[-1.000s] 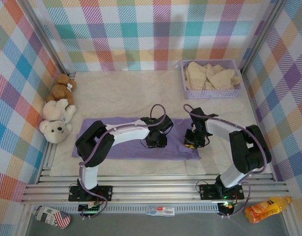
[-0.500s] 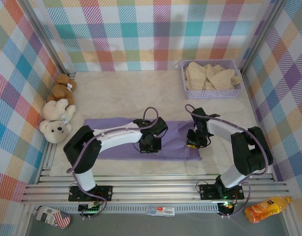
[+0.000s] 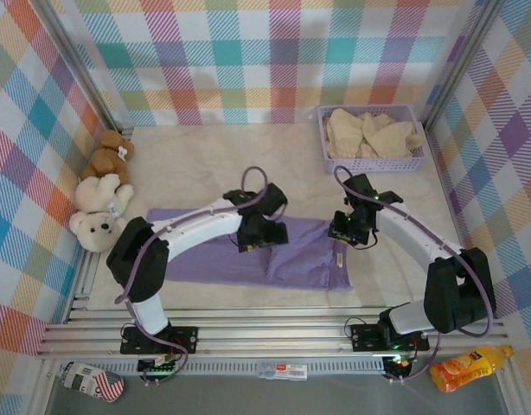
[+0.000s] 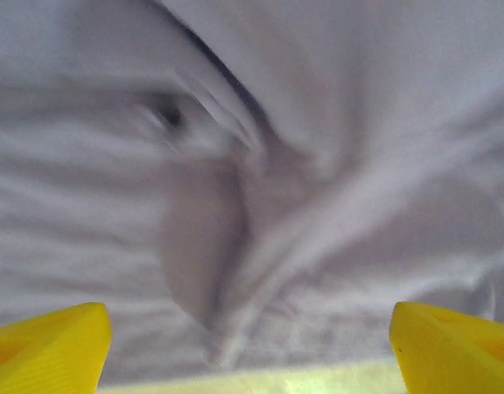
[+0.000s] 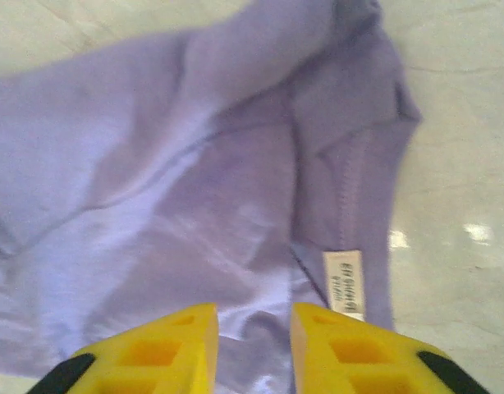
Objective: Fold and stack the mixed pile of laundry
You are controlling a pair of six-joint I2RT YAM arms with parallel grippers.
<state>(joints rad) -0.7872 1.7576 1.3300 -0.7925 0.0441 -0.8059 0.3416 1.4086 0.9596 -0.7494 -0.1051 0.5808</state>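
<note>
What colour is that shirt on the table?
The shirt is lavender purple, clearest in the right wrist view.

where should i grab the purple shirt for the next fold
Probably the right-hand edge of the purple shirt, at the seam by the white label. Come from the right, low over the bare table: that edge lies flat and exposed there, and the right pincer hangs just above it.

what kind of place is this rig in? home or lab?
Looks like a staged robot test cell, not a home: plaid walls box in the table, aluminium rails frame its near edge, and props such as the teddy bears and a laundry basket sit around a lavender shirt.
</note>
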